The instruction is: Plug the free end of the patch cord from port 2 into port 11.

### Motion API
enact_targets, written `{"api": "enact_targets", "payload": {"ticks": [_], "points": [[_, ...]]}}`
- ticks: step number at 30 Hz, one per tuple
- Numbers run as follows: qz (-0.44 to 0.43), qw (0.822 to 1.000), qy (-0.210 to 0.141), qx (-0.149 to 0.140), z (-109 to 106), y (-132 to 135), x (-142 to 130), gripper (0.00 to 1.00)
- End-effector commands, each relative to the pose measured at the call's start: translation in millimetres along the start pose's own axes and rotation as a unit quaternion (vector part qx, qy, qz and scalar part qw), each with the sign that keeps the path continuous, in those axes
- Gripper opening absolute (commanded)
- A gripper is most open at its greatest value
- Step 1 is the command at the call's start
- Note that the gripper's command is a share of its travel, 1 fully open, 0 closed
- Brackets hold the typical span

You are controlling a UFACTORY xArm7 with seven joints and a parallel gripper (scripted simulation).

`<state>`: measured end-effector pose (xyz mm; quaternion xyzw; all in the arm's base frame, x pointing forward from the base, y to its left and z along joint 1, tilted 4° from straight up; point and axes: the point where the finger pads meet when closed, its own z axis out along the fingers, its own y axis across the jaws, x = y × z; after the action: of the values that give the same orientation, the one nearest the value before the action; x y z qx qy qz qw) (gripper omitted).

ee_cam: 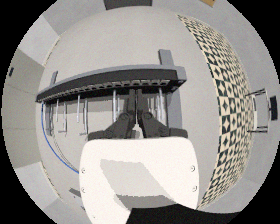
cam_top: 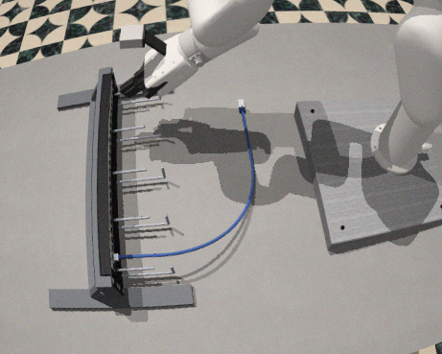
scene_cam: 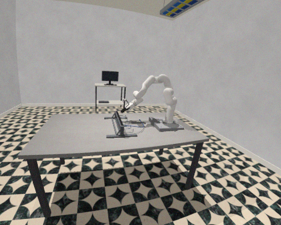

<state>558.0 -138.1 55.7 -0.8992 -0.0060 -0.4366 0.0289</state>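
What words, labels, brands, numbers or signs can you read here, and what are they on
None can be read.
Rack: port numbers too small to make out.
Robot arm: no legible brand.
Monitor: dark screen, no legible text.
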Motion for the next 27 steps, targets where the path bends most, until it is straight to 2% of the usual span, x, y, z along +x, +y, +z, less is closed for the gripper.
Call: {"api": "enact_targets", "payload": {"ticks": [1, 6, 18, 21, 27], "points": [[-0.001, 1.000, 0.002, 0.000, -2.9, 0.4, 2.3, 0.00], [-0.001, 1.000, 0.002, 0.000, -13.5, 0.4, 2.2, 0.00], [-0.001, 1.000, 0.002, 0.000, -94.1, 0.3, 2.0, 0.00], [-0.001, 1.000, 0.002, 0.000, -99.2, 0.3, 2.0, 0.00], [-0.001, 1.000, 0.002, 0.000, -124.6, 0.3, 1.9, 0.00]]}}
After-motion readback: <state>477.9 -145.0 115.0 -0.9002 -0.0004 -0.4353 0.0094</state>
